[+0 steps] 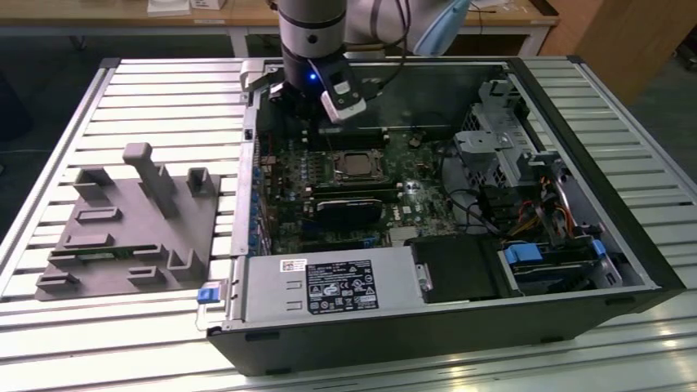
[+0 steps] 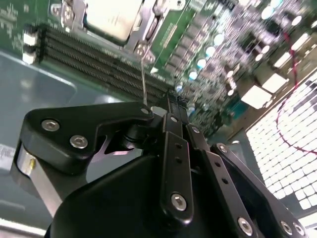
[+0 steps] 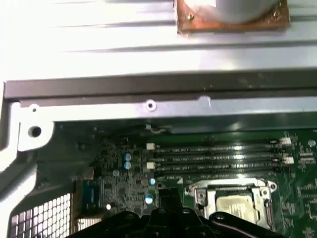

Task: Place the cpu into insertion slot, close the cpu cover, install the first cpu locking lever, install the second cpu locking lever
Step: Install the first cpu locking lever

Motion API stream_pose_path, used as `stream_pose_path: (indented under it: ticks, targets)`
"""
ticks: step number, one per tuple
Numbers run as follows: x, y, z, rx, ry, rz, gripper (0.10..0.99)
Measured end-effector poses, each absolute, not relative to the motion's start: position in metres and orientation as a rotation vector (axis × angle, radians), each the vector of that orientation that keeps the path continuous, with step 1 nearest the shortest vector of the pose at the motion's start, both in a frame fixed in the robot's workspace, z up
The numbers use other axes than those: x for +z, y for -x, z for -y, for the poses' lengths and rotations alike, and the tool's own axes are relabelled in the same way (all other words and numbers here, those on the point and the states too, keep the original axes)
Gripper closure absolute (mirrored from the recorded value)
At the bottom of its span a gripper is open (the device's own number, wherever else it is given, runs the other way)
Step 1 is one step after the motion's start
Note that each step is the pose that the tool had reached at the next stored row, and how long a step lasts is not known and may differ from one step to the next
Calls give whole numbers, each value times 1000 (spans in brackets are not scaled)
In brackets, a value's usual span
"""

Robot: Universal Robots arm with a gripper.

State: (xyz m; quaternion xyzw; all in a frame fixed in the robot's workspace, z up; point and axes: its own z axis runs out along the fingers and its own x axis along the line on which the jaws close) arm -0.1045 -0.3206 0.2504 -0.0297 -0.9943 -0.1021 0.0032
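1. While my arm reaches down into the open computer case [image 1: 436,335] in the exterior view, my pincer [image 1: 310,122] hangs low over the far part of the motherboard [image 1: 403,196], just beyond the insertion slot [image 1: 375,167]. The cpu [image 1: 352,167] already lies flat in that slot, pale metal top upward. The case lies on its side on the slatted tabletop [image 1: 163,90], so the board faces up and I can come at it from above. A grey fixture [image 1: 130,220] stands close beside the case on the exterior view's left.

2. In the second wrist view the cpu [image 2: 111,17] lies seated with the cpu cover [image 2: 146,22] down around it as a silvery frame, which I judge to be closed. A thin wire locking lever [image 2: 143,74] runs from the socket's corner straight to the tip of my pincer [image 2: 166,106]. It crosses the long black memory slots [image 2: 99,62] on the way. I take it I am placed here to work that lever, since it does not look latched. My pincer is closed, not gripping the lever.

3. In the first wrist view the black top of my pincer [image 3: 163,218] is just beside the socket. The cpu [image 3: 233,206] shows inside the cover's window, and the memory slots [image 3: 218,153] lie between it and the far case wall [image 3: 148,91].
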Motion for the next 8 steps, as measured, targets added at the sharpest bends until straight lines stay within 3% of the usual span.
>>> stream_pose_path:
  ticks: [8]
  targets:
    - [250,105,321,-369,93,3111,980]
